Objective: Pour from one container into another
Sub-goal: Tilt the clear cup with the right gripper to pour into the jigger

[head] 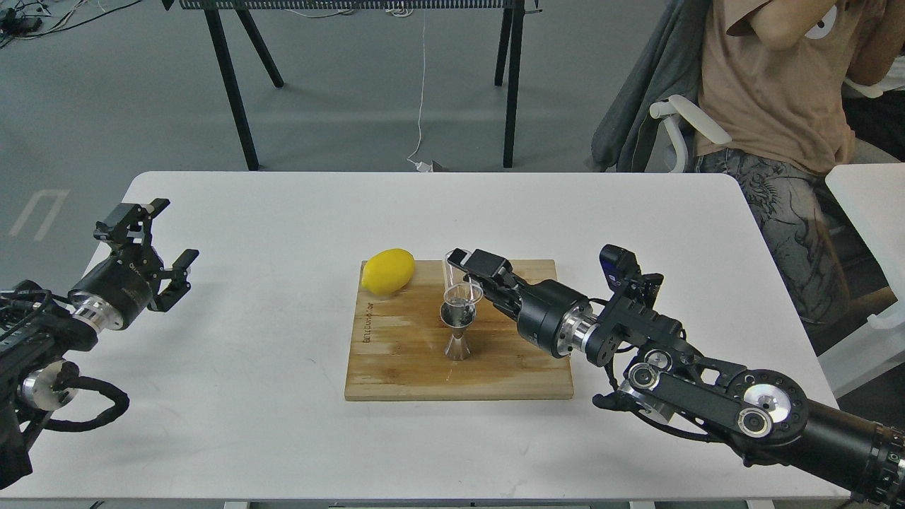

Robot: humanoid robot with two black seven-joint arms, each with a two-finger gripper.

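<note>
The steel hourglass jigger (458, 331) stands upright near the middle of the wooden cutting board (396, 367). Directly above its mouth hangs the small clear glass cup (461, 283), tipped steeply with its rim facing down toward the jigger. My right gripper (472, 272) is shut on the cup, reaching in from the right. My left gripper (152, 237) hovers open over the table's left edge, far from the board, holding nothing.
A yellow lemon (388, 271) lies on the board's back left corner. The white table (269, 212) carries the board. A seated person (778, 106) and a chair are beyond the table's far right corner; black table legs (233, 85) stand behind.
</note>
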